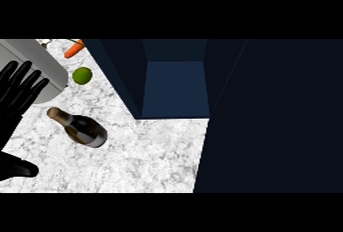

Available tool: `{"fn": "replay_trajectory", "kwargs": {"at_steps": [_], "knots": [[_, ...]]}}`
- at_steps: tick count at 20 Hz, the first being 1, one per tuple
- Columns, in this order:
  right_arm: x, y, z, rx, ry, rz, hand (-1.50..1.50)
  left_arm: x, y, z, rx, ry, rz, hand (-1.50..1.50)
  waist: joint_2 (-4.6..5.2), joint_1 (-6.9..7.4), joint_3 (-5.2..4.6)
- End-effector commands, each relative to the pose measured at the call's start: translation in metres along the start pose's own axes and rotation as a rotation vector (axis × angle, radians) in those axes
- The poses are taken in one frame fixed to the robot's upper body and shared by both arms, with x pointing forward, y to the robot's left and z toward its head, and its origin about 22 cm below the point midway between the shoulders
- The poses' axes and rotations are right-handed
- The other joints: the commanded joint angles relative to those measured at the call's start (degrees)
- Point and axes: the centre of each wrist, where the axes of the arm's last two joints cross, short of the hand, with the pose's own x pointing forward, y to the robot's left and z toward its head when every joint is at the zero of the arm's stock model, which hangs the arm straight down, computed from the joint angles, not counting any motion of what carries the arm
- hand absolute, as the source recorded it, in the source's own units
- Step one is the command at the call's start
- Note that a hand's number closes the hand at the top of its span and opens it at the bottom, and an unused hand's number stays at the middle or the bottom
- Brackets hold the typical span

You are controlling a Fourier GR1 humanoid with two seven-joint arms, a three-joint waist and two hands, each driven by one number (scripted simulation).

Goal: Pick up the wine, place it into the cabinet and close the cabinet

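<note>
While the left hand rests with straight fingers, the wine points its neck upper-left.

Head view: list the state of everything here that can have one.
Wine bottle: on the counter, no hand on it.
Cabinet: open, wine not inside.
Cabinet door: swung open.
Left hand: open, fingers straight, resting at the left edge, holding nothing.
Right hand: not in view.

Bare counter lies between the wine bottle and the open cabinet; its door walls the right.
</note>
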Motion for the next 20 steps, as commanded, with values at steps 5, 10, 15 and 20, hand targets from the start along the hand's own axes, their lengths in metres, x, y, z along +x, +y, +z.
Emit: {"fn": "replay_trajectory", "kwargs": {"at_steps": [5, 10, 15, 20], "knots": [[0.036, 0.003, 0.024, -0.045, -0.096, 0.034, -1.5, -0.052, 0.013, 0.01, 0.036, 0.031, -0.022, -1.5, -0.01, 0.25, -0.08], [0.033, 0.0, 0.033, -0.04, -0.092, 0.056, -1.5, -0.059, 0.03, 0.007, 0.069, 0.025, -0.04, -1.5, -0.01, 0.08, 0.02], [0.032, 0.002, 0.027, -0.052, -0.115, 0.048, -1.5, -0.081, 0.047, 0.032, 0.083, 0.053, -0.056, -1.5, 0.03, 0.23, -0.01], [0.038, 0.003, 0.036, -0.04, -0.094, 0.04, -1.5, -0.102, 0.053, 0.028, 0.096, 0.083, -0.051, -1.5, -0.03, -0.22, -0.02]]}}
